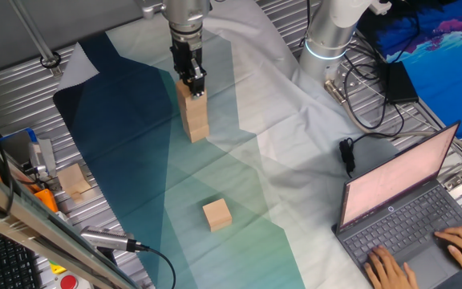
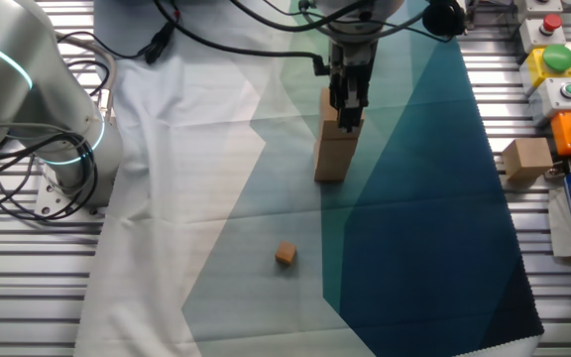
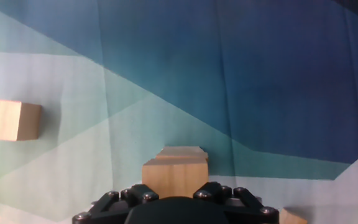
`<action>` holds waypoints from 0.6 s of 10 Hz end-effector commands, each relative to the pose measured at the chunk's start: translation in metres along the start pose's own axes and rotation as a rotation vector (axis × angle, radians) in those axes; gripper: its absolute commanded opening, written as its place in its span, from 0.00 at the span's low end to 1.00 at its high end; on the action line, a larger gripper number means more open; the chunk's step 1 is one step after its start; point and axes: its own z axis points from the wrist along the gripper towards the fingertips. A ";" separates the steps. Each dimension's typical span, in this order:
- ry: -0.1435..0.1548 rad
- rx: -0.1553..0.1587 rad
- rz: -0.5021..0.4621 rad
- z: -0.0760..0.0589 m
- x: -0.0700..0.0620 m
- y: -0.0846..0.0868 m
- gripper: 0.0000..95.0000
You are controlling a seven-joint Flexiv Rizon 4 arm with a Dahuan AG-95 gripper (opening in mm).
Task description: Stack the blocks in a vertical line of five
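Observation:
A stack of three light-tan wooden blocks (image 1: 196, 120) (image 2: 333, 154) stands upright on the teal part of the cloth. My gripper (image 1: 192, 87) (image 2: 348, 117) comes straight down over it. Its black fingers flank the top block (image 3: 174, 174) and are shut on it. In the hand view, the edge of the block below shows just beyond the top one. A loose tan cube (image 1: 216, 214) (image 2: 285, 254) (image 3: 11, 120) lies alone on the cloth and looks smaller in the other fixed view. A tan corner (image 3: 294, 216) shows at the hand view's bottom right; what it is cannot be told.
A paler cube (image 1: 74, 181) (image 2: 526, 159) sits off the cloth on the slatted table. A laptop (image 1: 399, 205) with a person's hands on it stands at the front right. The robot base (image 1: 327, 40) (image 2: 28, 109) has cables around it. Button boxes (image 2: 553, 59) line one edge.

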 end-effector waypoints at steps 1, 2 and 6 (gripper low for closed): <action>-0.001 0.004 -0.019 0.000 -0.001 0.001 0.80; 0.000 0.007 -0.025 0.000 -0.001 0.000 0.80; 0.016 -0.015 -0.066 -0.016 -0.022 0.001 1.00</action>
